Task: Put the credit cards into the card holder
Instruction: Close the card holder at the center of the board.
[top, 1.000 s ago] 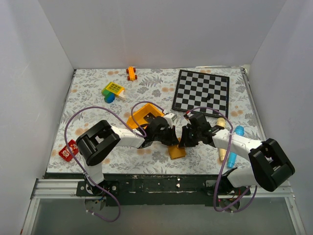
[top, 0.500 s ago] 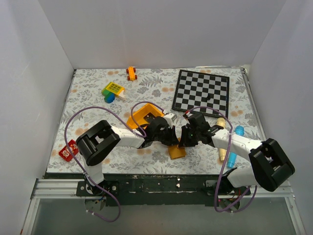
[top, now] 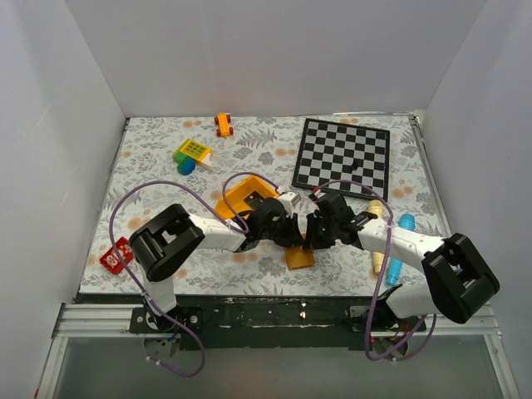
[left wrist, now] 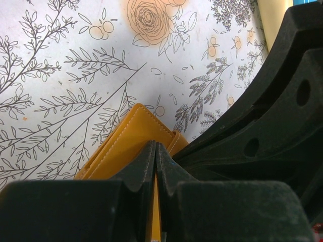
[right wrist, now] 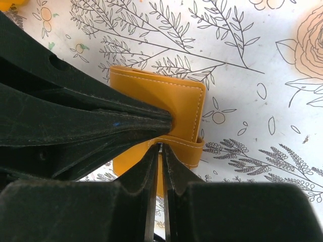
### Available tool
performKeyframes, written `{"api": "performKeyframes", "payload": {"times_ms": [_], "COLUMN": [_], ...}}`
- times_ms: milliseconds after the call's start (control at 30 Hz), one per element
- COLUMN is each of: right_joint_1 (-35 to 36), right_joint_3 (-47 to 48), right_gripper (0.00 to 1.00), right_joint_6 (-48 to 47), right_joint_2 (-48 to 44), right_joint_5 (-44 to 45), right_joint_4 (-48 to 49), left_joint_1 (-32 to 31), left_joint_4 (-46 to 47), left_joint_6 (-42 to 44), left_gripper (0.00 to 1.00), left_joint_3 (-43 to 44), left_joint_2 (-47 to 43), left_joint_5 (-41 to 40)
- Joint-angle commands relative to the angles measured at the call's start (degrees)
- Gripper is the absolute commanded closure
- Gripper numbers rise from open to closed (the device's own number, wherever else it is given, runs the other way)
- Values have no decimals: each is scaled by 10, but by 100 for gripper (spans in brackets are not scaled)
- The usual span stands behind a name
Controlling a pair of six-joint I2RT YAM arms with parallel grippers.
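Observed both arms reaching inward over the floral table (top: pixel 150 166), meeting near its front middle; judged a two-sided hold on one item. Found left gripper (left wrist: pixel 155 145) clenched on an edge of the card holder (left wrist: pixel 128 133), apparently steadying it. Found right gripper (right wrist: pixel 160 147) narrowed to a slit at the strap (right wrist: pixel 182 143); could not establish a grip. Noted yellow bin (top: pixel 235 197) just behind, contents partly masked. Recorded card holder lying folded on the table, interior unseen. Sighted no credit cards.

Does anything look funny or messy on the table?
Nothing is spilled or broken. One odd sight: the left end effector and right end effector both pinch the same wallet, nose to nose.
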Motion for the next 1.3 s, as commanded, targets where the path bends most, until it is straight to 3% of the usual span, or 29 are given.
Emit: {"api": "performKeyframes", "payload": {"times_ms": [0,467,1267], "right_joint_1": [19,47,47], "right_joint_3": [25,34,21], "right_gripper": [86,86,87], "right_joint_6": [-4,4,5], "right_joint_2": [13,15,29], "right_joint_5": [30,79,80], "right_joint_4": [27,10,12], "left_joint_1": [-3,-3,42], "left_joint_4": [-30,-24,-71], "left_joint_6": [3,-5,-6], "left_gripper": [100,100,100], "left_joint_3": [-17,-32,-58], "left_joint_2": [8,-3,-126], "left_joint_5": [-1,-13,-60]}}
